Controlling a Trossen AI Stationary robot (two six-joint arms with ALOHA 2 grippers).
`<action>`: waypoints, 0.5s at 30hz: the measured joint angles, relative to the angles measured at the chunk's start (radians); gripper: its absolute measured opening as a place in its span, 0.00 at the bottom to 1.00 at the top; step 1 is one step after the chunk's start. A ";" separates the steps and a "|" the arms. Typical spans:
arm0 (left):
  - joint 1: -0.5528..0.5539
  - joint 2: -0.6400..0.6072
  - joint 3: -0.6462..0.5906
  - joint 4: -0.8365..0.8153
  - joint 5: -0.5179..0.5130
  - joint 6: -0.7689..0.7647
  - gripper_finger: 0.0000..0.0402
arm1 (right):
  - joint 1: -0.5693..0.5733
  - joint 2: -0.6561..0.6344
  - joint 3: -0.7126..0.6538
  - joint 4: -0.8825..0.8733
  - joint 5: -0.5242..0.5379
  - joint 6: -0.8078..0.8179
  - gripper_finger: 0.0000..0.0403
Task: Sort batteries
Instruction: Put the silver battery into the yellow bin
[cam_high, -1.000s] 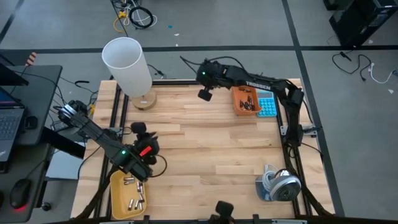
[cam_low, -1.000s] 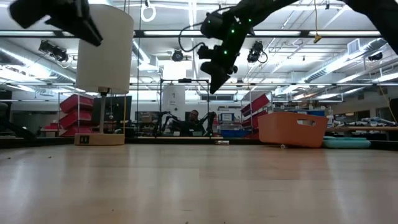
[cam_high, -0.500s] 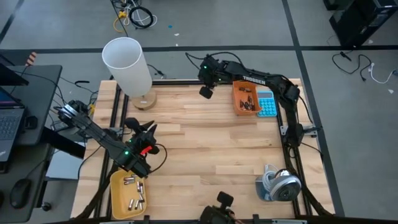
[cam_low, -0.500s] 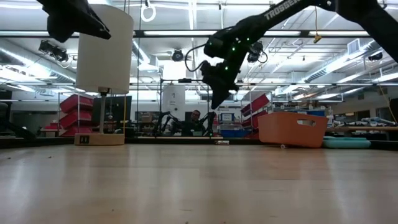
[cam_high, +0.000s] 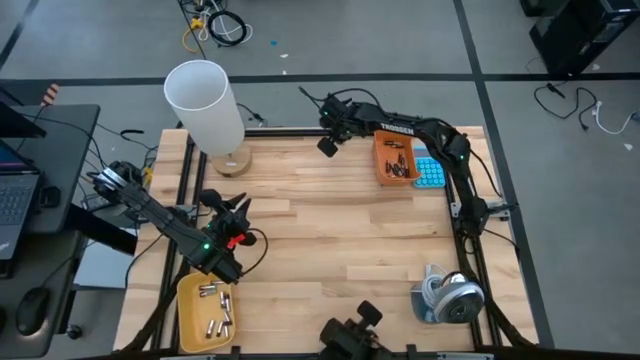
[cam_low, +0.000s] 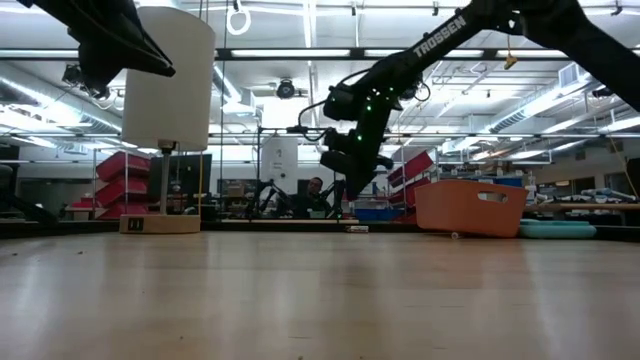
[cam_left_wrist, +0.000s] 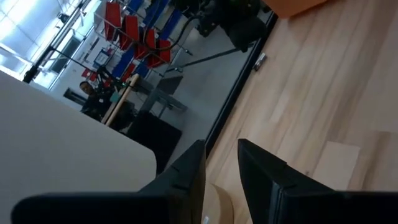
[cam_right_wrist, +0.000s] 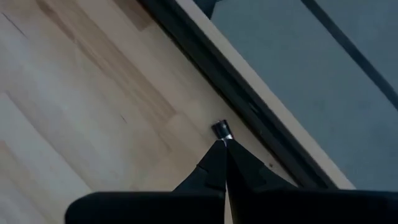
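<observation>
Several silvery batteries (cam_high: 213, 308) lie in a yellow tray (cam_high: 187, 322) at the near left corner. Dark batteries (cam_high: 397, 160) lie in an orange tray (cam_high: 383, 172) at the far right, which also shows in the low view (cam_low: 470, 207). One small dark battery (cam_right_wrist: 222, 129) lies alone on the wood by the far edge and appears again in the low view (cam_low: 357, 229). My right gripper (cam_high: 327, 146) hangs shut just above it (cam_right_wrist: 223, 146), (cam_low: 340, 190), apart from it. My left gripper (cam_high: 228, 207) hovers open and empty beyond the yellow tray (cam_left_wrist: 222, 165).
A white lamp (cam_high: 205, 103) stands on its wooden base at the far left corner. A blue calculator (cam_high: 430, 170) lies beside the orange tray. A roll holder (cam_high: 448, 297) sits near the right corner. Bare wood (cam_high: 340, 230) spans the middle.
My right gripper has dropped toward the table and drifted a little toward the far edge, ending over the lone dark battery. My left arm has drawn up and slightly away from the yellow tray.
</observation>
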 joint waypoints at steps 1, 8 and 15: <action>0.000 0.000 -0.004 0.001 -0.001 -0.002 0.24 | -0.005 0.000 0.000 -0.004 0.000 0.008 0.00; 0.001 0.000 -0.010 0.000 -0.006 -0.045 0.24 | -0.053 0.000 0.000 0.021 -0.035 0.001 0.00; 0.001 0.000 -0.010 0.005 -0.009 -0.046 0.24 | -0.062 0.000 0.000 0.032 -0.082 0.036 0.00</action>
